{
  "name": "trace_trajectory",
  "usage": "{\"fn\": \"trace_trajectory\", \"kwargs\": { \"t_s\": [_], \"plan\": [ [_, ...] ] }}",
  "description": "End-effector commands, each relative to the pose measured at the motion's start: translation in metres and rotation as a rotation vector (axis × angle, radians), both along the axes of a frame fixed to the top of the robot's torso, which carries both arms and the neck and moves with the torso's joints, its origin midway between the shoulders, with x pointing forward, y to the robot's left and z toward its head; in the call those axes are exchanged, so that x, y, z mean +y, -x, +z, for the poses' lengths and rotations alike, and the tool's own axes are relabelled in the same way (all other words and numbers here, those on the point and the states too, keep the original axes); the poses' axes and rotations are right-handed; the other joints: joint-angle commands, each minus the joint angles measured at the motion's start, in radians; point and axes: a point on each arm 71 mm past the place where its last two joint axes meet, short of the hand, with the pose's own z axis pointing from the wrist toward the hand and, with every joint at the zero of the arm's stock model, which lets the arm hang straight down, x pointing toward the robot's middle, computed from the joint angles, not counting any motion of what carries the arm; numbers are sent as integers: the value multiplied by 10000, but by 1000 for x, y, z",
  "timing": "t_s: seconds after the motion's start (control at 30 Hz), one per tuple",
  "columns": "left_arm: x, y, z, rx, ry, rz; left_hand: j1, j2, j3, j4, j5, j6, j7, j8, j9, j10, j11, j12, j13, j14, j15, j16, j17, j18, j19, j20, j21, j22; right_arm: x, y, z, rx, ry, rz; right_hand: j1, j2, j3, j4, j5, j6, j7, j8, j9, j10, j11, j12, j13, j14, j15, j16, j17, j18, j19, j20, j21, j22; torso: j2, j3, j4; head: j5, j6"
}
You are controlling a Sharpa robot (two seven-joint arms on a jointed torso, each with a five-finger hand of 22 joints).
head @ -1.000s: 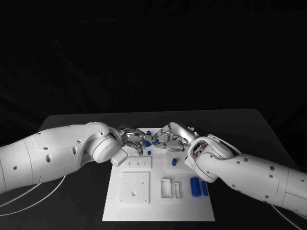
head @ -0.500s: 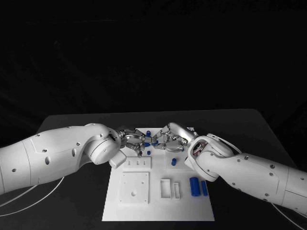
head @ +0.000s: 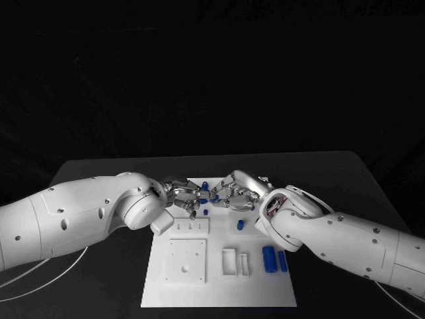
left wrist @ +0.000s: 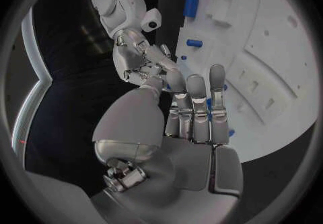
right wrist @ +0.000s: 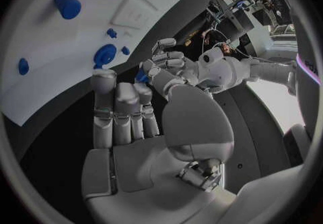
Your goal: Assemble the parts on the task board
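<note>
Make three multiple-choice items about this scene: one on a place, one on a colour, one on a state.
1. Where do the two hands meet?
A. over the board's far end
B. over its near edge
C. off the table

2. What colour are the loose parts?
A. red
B. blue
C. green

3. What lies between the left hand and right hand?
A. nothing
B. a white block
C. a small blue part

Answers:
1 A: left hand and right hand meet over the far end of the task board.
2 B: cylinders are blue.
3 C: a small blue part sits between their fingertips.
</note>
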Motion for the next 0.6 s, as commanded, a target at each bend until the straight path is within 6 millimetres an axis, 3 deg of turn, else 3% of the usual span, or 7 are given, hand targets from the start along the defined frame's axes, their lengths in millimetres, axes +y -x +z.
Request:
{"fn": "trace_trajectory", "kwargs": {
  "t_s": [0.03, 0.1, 0.17, 0.2, 0.33, 0.4, 0.6],
  "plan": [
    [-11, 4, 5, 2, 561, -615, 26, 124, -5, 106, -15, 115, -183, 5840, 7257, -100, 20, 31, -45, -100, 1, 13, -46, -148, -39, -12, -54, 14, 4, 2, -3, 177, 124, 294, 19, 158, -11, -51, -46, 531, -98, 75, 30, -14, -63, -22, 15, -11, -46, -8, 11, -171, 358, -74, 51, 760, 5, 4, -3, -17, -9],
    [-10, 4, 5, 24, 614, -569, -76, 147, -37, 247, -66, 108, -194, 5941, 7285, -127, 29, 20, -83, -125, 18, -8, -82, -148, -49, 7, -103, 5, 4, 3, -3, 185, 133, 297, 13, 163, 1, -73, -58, 543, -99, 75, 30, -10, -64, -23, 20, -14, -47, -9, 15, -173, 355, -76, 64, 762, 3, 3, -2, -19, -8],
    [-9, 3, 5, 15, 655, -503, -139, 141, -174, 347, -440, 92, -215, 6092, 7283, -123, 28, -5, -137, -124, 25, -29, -124, -148, -36, 19, -154, -12, 4, 3, -3, 193, 141, 302, 13, 163, 1, -73, -58, 543, -99, 75, 30, -10, -64, -23, 20, -14, -47, -9, 15, -173, 355, -76, 64, 762, -2, 1, 1, -19, -13],
    [-9, 3, 5, 5, 669, -470, -255, 51, -335, 418, -762, 89, -218, 6167, 7292, -137, 38, -18, -156, -135, 34, -41, -140, -148, -36, 28, -179, -22, 4, 3, -3, 197, 143, 305, 17, 164, 4, -87, -68, 551, -100, 76, 30, -16, -65, -35, 14, -15, -47, -13, 13, -174, 353, -76, 69, 763, -2, 1, 1, -19, -13],
    [-8, 2, 5, -23, 693, -373, -540, -240, -850, 442, -1127, 56, -237, 6294, 7268, -140, 38, -21, -200, -144, 43, -36, -173, -148, -8, 43, -244, -48, 3, 3, -3, 213, 133, 315, 15, 168, 4, -97, -86, 557, -102, 76, 30, -11, -66, -29, 20, -13, -48, -9, 20, -176, 352, -77, 92, 768, 1, 1, 0, -14, -16],
    [-7, 2, 5, -15, 685, -341, -630, -373, -1191, 381, -1157, 56, -241, 6302, 7256, -153, 40, -9, -230, -168, 50, -17, -192, -148, 5, 52, -289, -53, 3, 3, -3, 239, 99, 311, 14, 170, 2, -102, -91, 562, -102, 76, 30, -12, -66, -33, 18, -12, -48, -7, 22, -177, 351, -77, 92, 768, 1, 3, -1, -14, -18],
    [-6, 1, 4, 45, 639, -328, -851, -408, -1494, 411, -1093, -1, -225, 6319, 7276, -236, 65, 14, -260, -250, 77, 13, -218, -148, -19, 79, -355, -37, 3, 3, -3, 321, -9, 257, 15, 175, -2, -121, -95, 566, -103, 74, 29, -10, -67, -32, 23, -10, -49, -1, 30, -178, 351, -79, 104, 770, 6, 2, -4, -21, -24]
  ]
}}
